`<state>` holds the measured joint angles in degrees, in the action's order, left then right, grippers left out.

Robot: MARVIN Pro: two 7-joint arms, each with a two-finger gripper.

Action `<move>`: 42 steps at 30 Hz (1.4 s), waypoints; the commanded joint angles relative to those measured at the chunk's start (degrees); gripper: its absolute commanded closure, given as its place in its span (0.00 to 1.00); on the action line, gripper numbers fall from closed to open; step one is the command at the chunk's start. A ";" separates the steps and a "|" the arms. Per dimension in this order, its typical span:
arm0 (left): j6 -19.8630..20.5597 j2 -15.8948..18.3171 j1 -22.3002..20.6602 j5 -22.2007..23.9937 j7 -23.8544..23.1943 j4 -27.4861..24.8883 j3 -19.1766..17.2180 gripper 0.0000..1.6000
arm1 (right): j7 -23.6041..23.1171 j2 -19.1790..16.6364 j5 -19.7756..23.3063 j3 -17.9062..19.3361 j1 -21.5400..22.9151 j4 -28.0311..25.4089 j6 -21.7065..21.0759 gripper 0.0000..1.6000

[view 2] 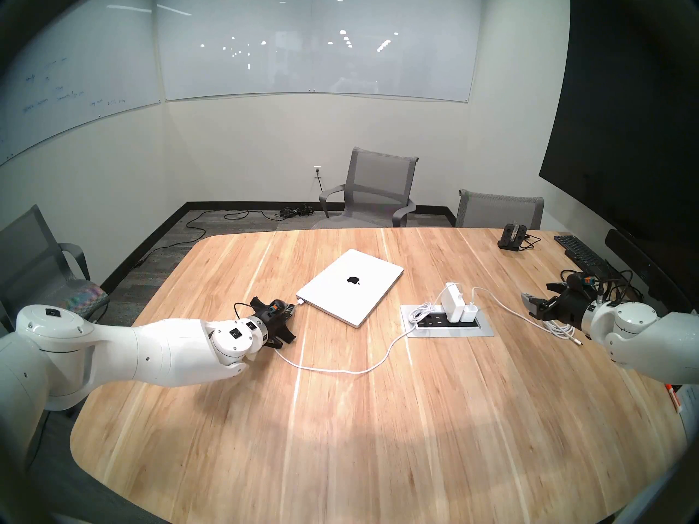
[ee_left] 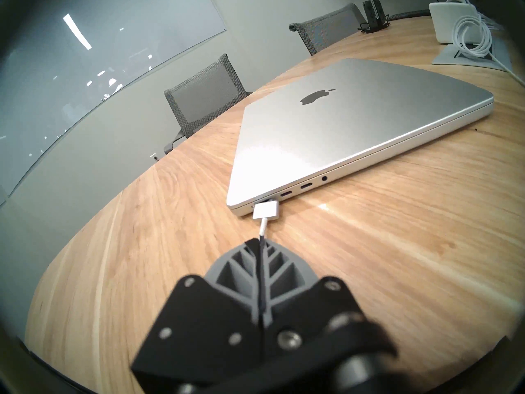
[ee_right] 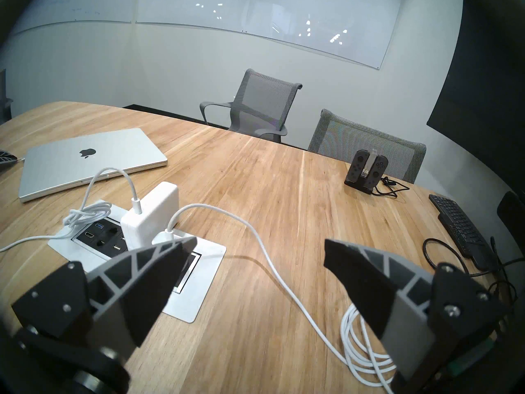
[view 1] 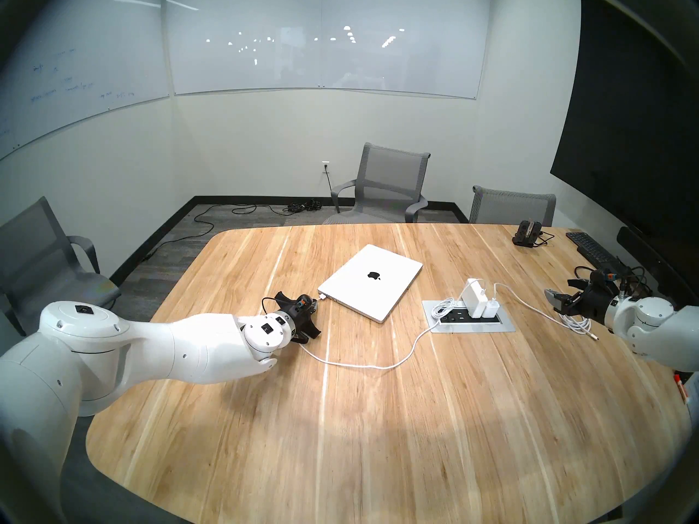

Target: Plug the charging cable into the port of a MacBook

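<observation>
White connector (ee_left: 266, 211) sits at the MacBook (ee_left: 326, 123) port (ee_left: 262, 200); left gripper (ee_left: 262, 242) pinches the charging cable (ee_left: 263, 227). Pushing by that limp cord could skew it. Right gripper (ee_right: 255, 252) spread, idle.

Only clear mark: black apple logo (ee_left: 318, 96) centered on the closed MacBook (view 1: 372, 281) lid, no wordmark with it. Left whiteboard (view 1: 75, 77) has faint blue handwriting, too blurred and small to read. Nothing legible on the power brick (ee_right: 150, 211), the outlet panel (ee_right: 199, 274) set in the desk (view 1: 378, 417), or the keyboard (ee_right: 457, 225). No numbers or labels readable on the arms.
</observation>
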<state>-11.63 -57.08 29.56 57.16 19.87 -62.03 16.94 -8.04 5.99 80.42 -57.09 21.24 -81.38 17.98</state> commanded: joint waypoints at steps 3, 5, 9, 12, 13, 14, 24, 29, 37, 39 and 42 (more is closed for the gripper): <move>-0.61 -0.97 -0.58 0.39 -0.88 1.82 -0.72 1.00 | -0.14 -0.13 -0.13 0.41 0.92 -0.13 0.35 0.00; -1.02 -1.07 -0.44 1.07 -0.98 1.70 -1.21 1.00 | -0.14 -0.13 -0.14 0.43 0.90 -0.13 0.35 0.00; -0.96 -0.86 -0.64 1.11 -0.83 0.90 -1.21 1.00 | -0.14 -0.13 -0.14 0.45 0.88 -0.13 0.35 0.00; -0.97 -0.60 -0.73 1.13 -0.71 0.34 -1.14 1.00 | -0.14 -0.13 -0.14 0.46 0.87 -0.13 0.35 0.00; -0.96 -0.48 -0.77 1.10 -0.64 0.09 -1.10 1.00 | -0.14 -0.13 -0.14 0.46 0.87 -0.13 0.35 0.00; -0.97 -0.32 -0.81 1.10 -0.56 -0.21 -1.09 1.00 | -0.14 -0.13 -0.14 0.46 0.87 -0.13 0.35 0.00; -2.71 0.13 -0.65 3.42 -0.41 -1.62 -2.59 1.00 | -0.13 -0.13 -0.13 0.53 0.80 -0.12 0.34 0.00; -2.78 -0.27 -0.81 3.61 -0.62 -1.19 -2.55 1.00 | -0.13 -0.13 -0.13 0.53 0.80 -0.12 0.34 0.00; -4.48 -1.01 0.27 5.29 -1.87 1.14 -3.21 1.00 | -0.14 -0.13 -0.14 0.49 0.84 -0.13 0.35 0.00; -4.71 -0.99 0.51 6.33 -2.33 1.20 -3.70 1.00 | -0.14 -0.13 -0.14 0.49 0.84 -0.13 0.35 0.00; -5.66 -1.30 0.83 7.01 -4.70 2.17 -3.84 1.00 | -0.14 -0.13 -0.14 0.49 0.84 -0.13 0.35 0.00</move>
<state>-15.02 -57.42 30.59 62.83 17.85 -61.14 14.58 -8.04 5.99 80.42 -57.06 21.21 -81.38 17.98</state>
